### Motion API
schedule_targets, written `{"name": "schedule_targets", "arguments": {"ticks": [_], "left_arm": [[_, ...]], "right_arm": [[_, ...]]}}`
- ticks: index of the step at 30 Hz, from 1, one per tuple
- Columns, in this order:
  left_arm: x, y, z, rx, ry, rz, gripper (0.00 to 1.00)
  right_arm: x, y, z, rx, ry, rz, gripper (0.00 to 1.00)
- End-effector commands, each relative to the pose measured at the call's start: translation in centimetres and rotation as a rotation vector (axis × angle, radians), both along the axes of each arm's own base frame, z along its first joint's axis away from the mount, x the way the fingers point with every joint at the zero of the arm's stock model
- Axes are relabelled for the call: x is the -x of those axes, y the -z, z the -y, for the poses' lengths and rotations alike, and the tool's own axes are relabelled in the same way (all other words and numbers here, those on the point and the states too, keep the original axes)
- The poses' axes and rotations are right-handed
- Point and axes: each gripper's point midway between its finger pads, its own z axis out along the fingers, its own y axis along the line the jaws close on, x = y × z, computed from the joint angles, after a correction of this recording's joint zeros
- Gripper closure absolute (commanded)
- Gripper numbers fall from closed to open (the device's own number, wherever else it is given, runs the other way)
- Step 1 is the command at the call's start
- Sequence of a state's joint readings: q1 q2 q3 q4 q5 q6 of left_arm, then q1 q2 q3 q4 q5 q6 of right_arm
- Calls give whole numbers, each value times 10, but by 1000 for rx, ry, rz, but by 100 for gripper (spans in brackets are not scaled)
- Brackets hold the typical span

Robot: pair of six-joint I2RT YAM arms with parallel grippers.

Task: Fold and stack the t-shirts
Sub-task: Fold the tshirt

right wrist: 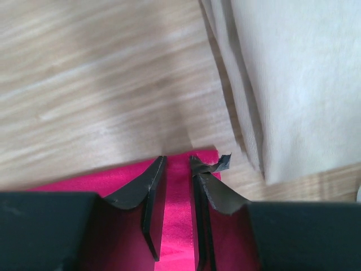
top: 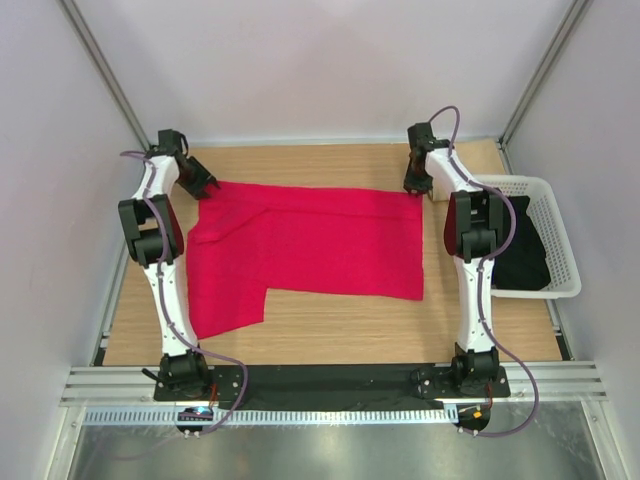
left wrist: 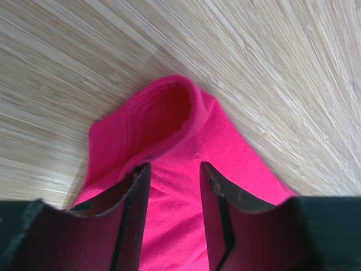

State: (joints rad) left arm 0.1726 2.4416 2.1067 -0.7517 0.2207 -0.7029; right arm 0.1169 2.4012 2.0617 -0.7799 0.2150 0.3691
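- While both arms reach toward the far side of the light wooden table (top: 330,325), the bright crimson soft-cloth t-shirt (top: 320,245) lies spread flat across its middle, between them.
- Shirt outline from above: wide, roughly rectangular, far edge nearly straight. The left part hangs further toward the near edge than the rest. A diagonal crease runs near the far-left corner.
- Left gripper (top: 205,182) sits at the shirt's far-left corner, right gripper (top: 418,188) at its far-right corner.
- Only the top view shows the white plastic lattice basket (top: 565,250) at the table's right, with dark black cloth (top: 525,260) inside.
- Left wrist view only: the corner hem rises in a rounded hump just past the fingertips. The left gripper's (left wrist: 174,166) jaws stand apart over red cloth.
- Right wrist view only: right gripper (right wrist: 177,159) jaws are narrowly parted at the shirt's corner edge, with a red strip between them. Whether they pinch it cannot be told. A pale off-white ribbed cloth (right wrist: 293,84) lies just beside that corner.
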Motion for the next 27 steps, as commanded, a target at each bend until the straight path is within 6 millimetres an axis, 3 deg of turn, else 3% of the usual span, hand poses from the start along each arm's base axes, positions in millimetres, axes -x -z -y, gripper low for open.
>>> {"name": "schedule_targets", "arguments": {"ticks": [1, 4, 6, 8, 9, 11, 12, 16, 17, 18, 20, 21, 22, 23, 24, 25, 26, 27], "left_arm": [[15, 22, -22, -58, 4, -80, 56], [11, 1, -19, -62, 33, -41, 51], [9, -25, -19, -82, 48, -1, 47], [15, -45, -26, -152, 53, 1, 37], [17, -70, -25, -184, 62, 39, 35], [31, -83, -32, -260, 75, 22, 34], [38, -92, -33, -287, 82, 23, 34], [76, -136, -33, -443, 133, 56, 37], [92, -122, -31, -487, 158, 3, 37], [98, -125, -31, -517, 186, 2, 38], [114, -132, -20, -534, 220, 14, 44], [128, -116, -16, -535, 242, -28, 46], [135, -113, -12, -539, 254, -37, 49], [149, -106, -4, -557, 279, -66, 51], [156, -102, -1, -573, 297, -83, 53], [162, -99, -4, -587, 297, -100, 55], [172, -91, 15, -605, 355, -110, 57], [173, -89, 18, -618, 362, -103, 59]], "right_arm": [[-11, 15, 11, 47, 17, -8, 71], [-15, 4, 2, 30, -11, 12, 69], [-19, -16, -5, 19, -24, 48, 67], [-19, -32, -15, 10, -34, 66, 64], [-22, -49, -19, 3, -28, 97, 61], [-15, -62, -22, 18, -20, 79, 52], [-17, -78, -24, 17, -17, 103, 51], [-2, -109, -30, 19, -28, 111, 45], [2, -116, -35, 6, -41, 115, 45], [7, -117, -39, -3, -55, 108, 45], [17, -138, -48, -25, -94, 134, 45], [28, -134, -63, -41, -132, 109, 45], [35, -138, -71, -56, -158, 108, 45], [46, -155, -89, -84, -205, 140, 44], [62, -146, -95, -88, -223, 103, 45], [71, -166, -105, -111, -249, 153, 44], [90, -153, -112, -135, -269, 113, 44], [101, -155, -127, -155, -302, 117, 44]]}}
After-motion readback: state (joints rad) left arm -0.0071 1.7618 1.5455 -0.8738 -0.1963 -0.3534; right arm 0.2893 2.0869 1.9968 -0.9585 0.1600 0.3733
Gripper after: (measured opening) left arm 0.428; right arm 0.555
